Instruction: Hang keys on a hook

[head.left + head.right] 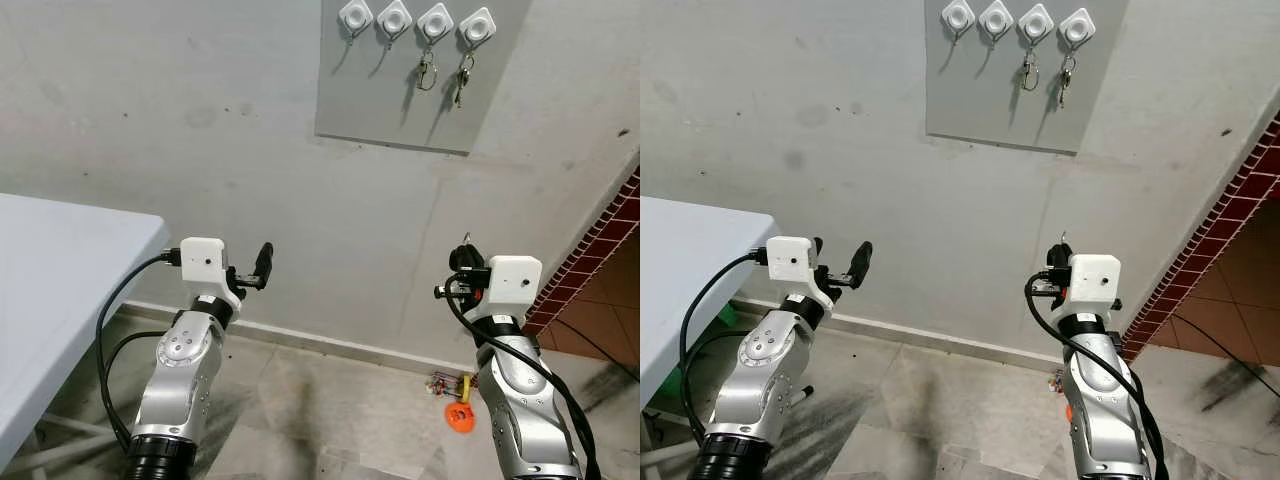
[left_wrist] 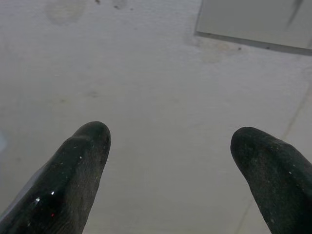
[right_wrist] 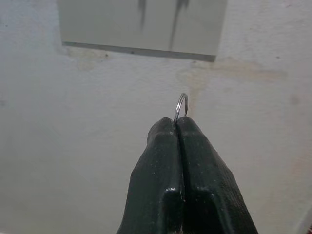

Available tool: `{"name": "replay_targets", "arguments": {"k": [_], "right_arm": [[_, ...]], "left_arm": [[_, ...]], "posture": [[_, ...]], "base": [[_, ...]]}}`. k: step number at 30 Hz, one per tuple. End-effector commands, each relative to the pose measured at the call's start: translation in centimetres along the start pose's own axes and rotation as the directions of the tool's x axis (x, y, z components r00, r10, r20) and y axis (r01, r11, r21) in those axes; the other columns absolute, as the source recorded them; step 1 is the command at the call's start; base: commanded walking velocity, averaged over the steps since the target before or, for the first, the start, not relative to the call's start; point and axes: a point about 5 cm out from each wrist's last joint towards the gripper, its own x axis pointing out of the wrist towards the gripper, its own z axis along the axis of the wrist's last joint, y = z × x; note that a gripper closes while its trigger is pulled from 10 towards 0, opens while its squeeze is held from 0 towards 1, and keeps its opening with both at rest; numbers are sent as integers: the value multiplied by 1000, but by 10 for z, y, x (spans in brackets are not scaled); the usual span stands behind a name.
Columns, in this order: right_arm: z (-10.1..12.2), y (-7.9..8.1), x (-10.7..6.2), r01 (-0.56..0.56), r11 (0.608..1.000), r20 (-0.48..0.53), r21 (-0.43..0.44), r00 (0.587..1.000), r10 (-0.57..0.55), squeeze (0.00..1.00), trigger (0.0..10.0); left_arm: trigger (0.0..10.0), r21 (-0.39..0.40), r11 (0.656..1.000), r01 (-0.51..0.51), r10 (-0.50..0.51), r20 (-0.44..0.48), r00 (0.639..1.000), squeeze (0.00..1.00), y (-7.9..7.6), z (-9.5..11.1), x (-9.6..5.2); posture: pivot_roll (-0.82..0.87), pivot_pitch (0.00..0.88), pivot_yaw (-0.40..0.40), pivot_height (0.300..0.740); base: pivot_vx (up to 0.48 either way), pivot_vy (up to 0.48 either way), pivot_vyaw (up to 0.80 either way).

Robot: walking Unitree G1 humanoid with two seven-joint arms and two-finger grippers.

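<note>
A grey panel (image 1: 420,100) on the wall carries a row of white hooks. The two left hooks (image 1: 355,15) (image 1: 394,17) are bare. A key ring (image 1: 427,70) and a key bunch (image 1: 463,80) hang from the two right ones. My right gripper (image 3: 177,124) is shut on a thin metal key ring (image 3: 181,105), whose loop sticks up past the fingertips. It is held well below the panel and off the wall; any keys on the ring are hidden. My left gripper (image 1: 262,265) stands open and holds nothing, raised at about the same height to the left.
A white table (image 1: 60,290) fills the left side, close to my left arm. An orange object (image 1: 458,413) and small clutter lie on the floor by the skirting. A red tiled wall (image 1: 600,250) runs along the right.
</note>
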Motion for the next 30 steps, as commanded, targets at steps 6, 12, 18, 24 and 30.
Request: {"name": "replay_targets", "arguments": {"k": [6,12,18,24,30], "right_arm": [[6,-1,0,-3,1000,21,-1,1000,3,0,10000],[5,-1,-1,-1,1000,19,-2,1000,1,0,10000],[6,-1,0,1,1000,21,0,1000,-1,0,10000],[6,-1,1,0,1000,24,-1,1000,0,0,10000],[6,-1,1,0,1000,23,0,1000,0,0,10000]], "left_arm": [[10000,9,1000,-7,7,8,1000,0,2,3,-1],[10000,11,1000,-9,9,7,1000,0,3,3,-1],[10000,10,1000,-14,14,10,1000,0,4,4,-1],[10000,9,1000,-15,15,13,1000,0,4,5,0],[10000,8,1000,-16,15,16,1000,0,4,5,-1]], "posture": [[1,82,-19,740],[2,88,-18,740],[2,88,-19,740],[2,88,-19,740],[6,94,-20,740]], "base": [[0,0,0],[0,0,0],[0,0,0],[0,0,0],[0,0,0]]}}
